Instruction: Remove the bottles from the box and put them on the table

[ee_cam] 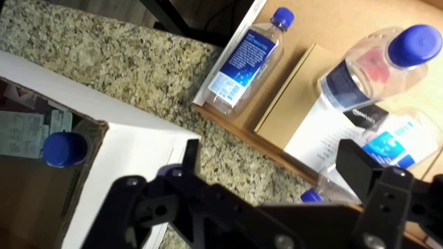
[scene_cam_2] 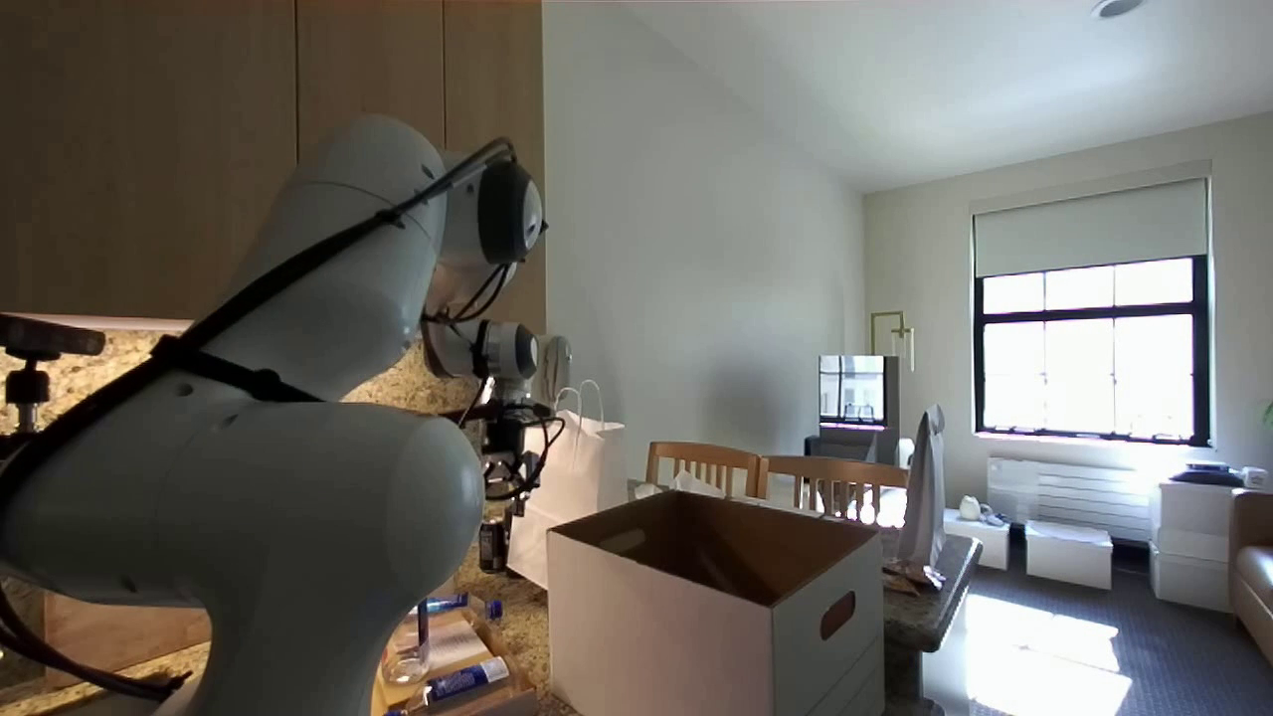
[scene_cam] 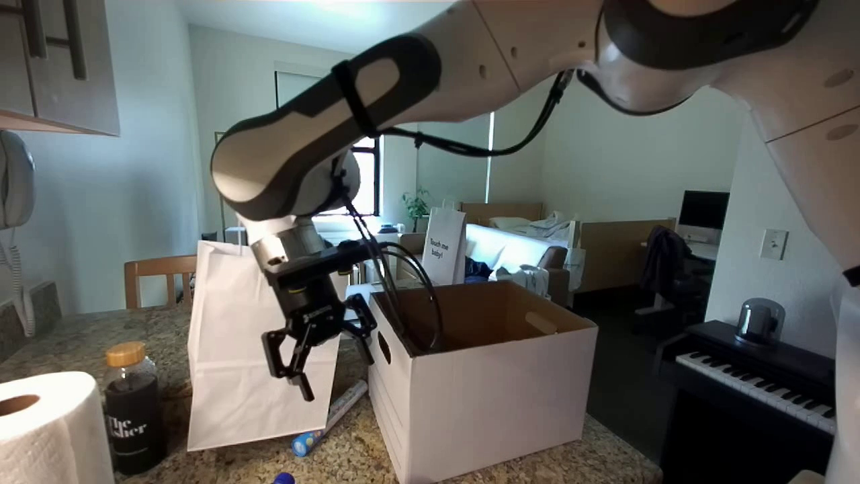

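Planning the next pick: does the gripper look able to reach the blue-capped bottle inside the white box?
Likely, from above: the gripper is open and the white box has no lid over the bottle. Straight across, the box's side seems in the way.

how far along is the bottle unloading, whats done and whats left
Looks done: several bottles are outside the box, in a shallow cardboard tray, though their origin isn't shown. In hand: nothing; the tool is open and empty. Left: at least one blue-capped bottle inside the box.
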Controlling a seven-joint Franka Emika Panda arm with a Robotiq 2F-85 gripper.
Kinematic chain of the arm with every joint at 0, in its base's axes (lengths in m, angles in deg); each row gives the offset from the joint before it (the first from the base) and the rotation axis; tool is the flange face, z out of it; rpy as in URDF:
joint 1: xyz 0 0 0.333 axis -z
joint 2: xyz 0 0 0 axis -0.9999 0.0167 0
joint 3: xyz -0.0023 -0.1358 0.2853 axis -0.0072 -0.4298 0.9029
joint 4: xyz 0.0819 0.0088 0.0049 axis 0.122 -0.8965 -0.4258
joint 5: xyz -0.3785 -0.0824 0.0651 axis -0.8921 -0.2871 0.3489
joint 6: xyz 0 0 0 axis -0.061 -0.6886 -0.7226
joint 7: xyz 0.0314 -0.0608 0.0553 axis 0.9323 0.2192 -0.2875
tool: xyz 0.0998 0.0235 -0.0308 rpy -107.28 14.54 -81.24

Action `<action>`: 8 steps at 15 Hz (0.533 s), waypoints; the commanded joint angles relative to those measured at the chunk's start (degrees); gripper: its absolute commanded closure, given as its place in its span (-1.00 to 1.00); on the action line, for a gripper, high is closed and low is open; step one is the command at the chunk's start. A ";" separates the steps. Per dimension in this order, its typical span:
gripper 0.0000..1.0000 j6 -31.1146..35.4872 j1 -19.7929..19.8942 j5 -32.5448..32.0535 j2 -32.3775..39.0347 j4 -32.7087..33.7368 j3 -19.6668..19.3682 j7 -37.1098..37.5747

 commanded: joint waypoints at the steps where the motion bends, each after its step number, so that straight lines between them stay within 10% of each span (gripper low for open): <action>1: -1.00 11.85 4.53 1.45 -12.17 -13.47 -0.16 0.13; 8: -1.00 28.73 15.75 5.18 -28.08 -30.26 -2.49 -5.75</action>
